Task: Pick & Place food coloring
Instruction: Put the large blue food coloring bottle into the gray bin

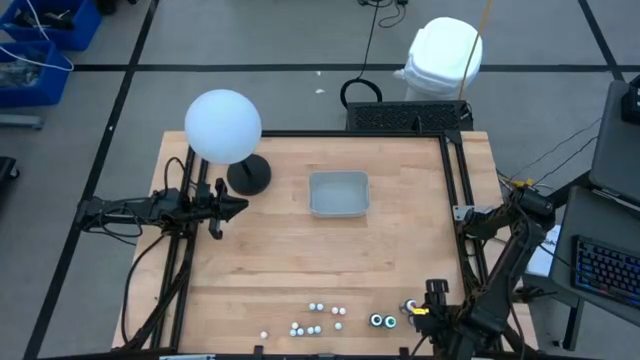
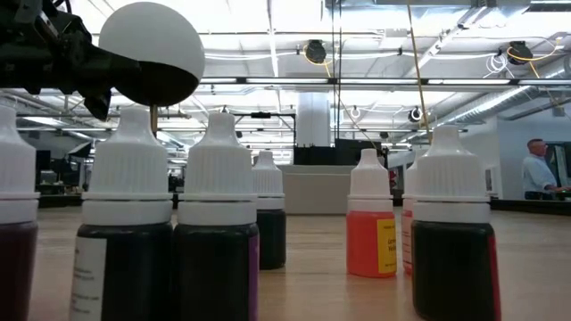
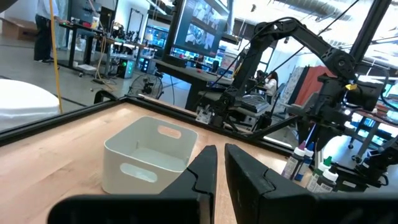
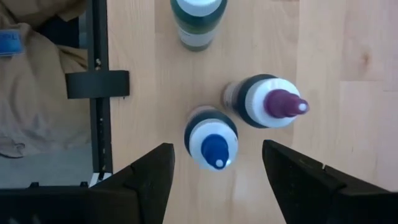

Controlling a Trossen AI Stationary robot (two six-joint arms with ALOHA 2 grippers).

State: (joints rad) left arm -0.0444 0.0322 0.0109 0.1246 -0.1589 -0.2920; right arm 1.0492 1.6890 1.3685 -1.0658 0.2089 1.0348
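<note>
My right fingers [image 4: 217, 165] hang spread wide over a blue-tipped food coloring bottle [image 4: 211, 145] on the worktop [image 4: 348, 50], while my left fingers [image 3: 221, 171] rest together near the lamp.

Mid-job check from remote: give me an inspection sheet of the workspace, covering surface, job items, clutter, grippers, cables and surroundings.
Surface: pale wooden table top in a black metal frame.
Job's things: small white-capped food coloring bottles clustered upright at the near edge; blue-tipped bottle and purple-tipped bottle stand apart under the right arm.
Container: pale rectangular bin mid-table, nothing seen in it.
Clutter: white globe lamp on a black base, far left.
Grippers: left gripper shut, parked near the lamp; right gripper open, pointing down over the blue-tipped bottle.
Cables: black cables run along the left frame.
Surroundings: a person in the far background.
</note>
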